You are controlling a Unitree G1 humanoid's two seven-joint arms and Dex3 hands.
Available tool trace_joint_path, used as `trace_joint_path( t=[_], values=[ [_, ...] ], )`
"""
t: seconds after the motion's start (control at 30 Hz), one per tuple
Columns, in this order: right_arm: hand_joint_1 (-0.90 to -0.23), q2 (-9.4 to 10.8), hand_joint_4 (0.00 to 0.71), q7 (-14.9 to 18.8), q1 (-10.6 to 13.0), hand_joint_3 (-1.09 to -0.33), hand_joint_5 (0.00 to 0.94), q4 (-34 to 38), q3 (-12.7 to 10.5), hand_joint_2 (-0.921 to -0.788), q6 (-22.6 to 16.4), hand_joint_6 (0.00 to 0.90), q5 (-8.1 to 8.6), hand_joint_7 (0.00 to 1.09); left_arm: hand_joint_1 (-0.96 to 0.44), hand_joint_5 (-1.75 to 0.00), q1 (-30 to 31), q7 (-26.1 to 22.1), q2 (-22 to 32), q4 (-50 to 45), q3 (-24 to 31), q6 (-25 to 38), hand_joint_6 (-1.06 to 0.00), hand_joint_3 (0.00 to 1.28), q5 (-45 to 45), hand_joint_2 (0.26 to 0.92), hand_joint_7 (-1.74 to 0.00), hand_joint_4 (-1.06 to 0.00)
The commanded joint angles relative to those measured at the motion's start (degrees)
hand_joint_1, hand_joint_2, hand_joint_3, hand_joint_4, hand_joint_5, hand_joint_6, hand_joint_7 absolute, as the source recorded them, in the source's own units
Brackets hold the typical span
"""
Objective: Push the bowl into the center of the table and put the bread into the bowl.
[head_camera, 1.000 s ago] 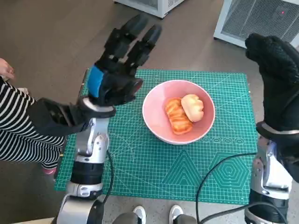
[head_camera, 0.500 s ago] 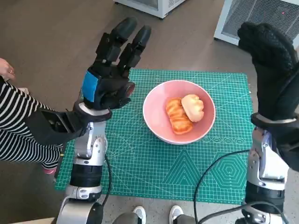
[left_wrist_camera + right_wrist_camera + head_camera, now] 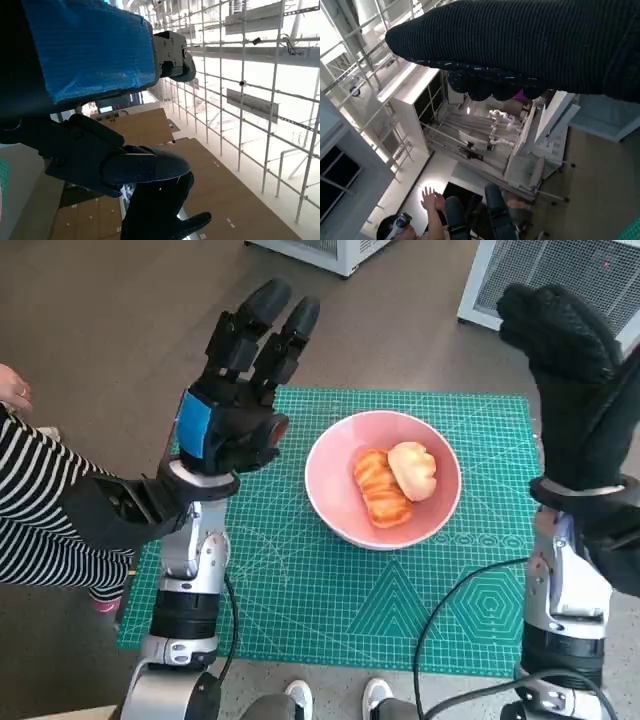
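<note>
A pink bowl (image 3: 340,508) sits near the middle of the green cutting mat (image 3: 300,590). Inside it lie two pieces of bread: an orange-brown ridged one (image 3: 378,490) and a paler bun (image 3: 412,470) leaning on it. My left hand (image 3: 235,400) is raised high above the mat's left side, fingers spread and pointing up, holding nothing. My right hand (image 3: 570,380), in the black glove, is lifted above the mat's right edge, fingers up and empty. Both wrist views look upward at the room, away from the table.
A person in striped trousers (image 3: 35,510) sits at the left edge of the table. White appliances (image 3: 560,280) stand on the floor beyond. The right wrist view shows a seated person (image 3: 435,220) with raised hands. A black cable (image 3: 450,610) crosses the mat's near right.
Both hands have stayed at about the same height, the left drifting slightly left and the right tilting inward. Bowl and bread have not moved.
</note>
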Motion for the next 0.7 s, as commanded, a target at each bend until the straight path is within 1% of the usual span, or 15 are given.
trace_joint_path(
  t=[0.03, 0.4, 0.7],
  values=[
    [-0.682, 0.5, 0.146, -0.3, -0.1, -0.701, 0.0, 1.9, 0.3, -0.921, 0.3, 0.062, -0.74, 0.52, -0.7, -0.01, -0.8, 0.2, 0.3, 0.4, 0.4, -1.1, 0.0, 0.42, 0.5, 0.921, -0.49, -0.14],
    [-0.684, 0.7, 0.144, 0.2, -0.4, -0.703, 0.0, 3.9, 0.7, -0.921, -0.9, 0.065, -0.65, 0.52, -0.7, 0.0, -1.1, -0.6, 0.8, 0.9, 0.4, -1.7, 0.0, 0.42, 0.4, 0.921, -0.49, -0.13],
    [-0.682, 0.7, 0.145, 0.1, 0.0, -0.703, 0.001, 4.5, 0.9, -0.921, -1.3, 0.059, -0.72, 0.51, -0.7, 0.0, -1.1, -1.1, 0.9, 1.7, 0.5, -2.7, 0.0, 0.43, 0.5, 0.921, -0.47, -0.13]
  ],
)
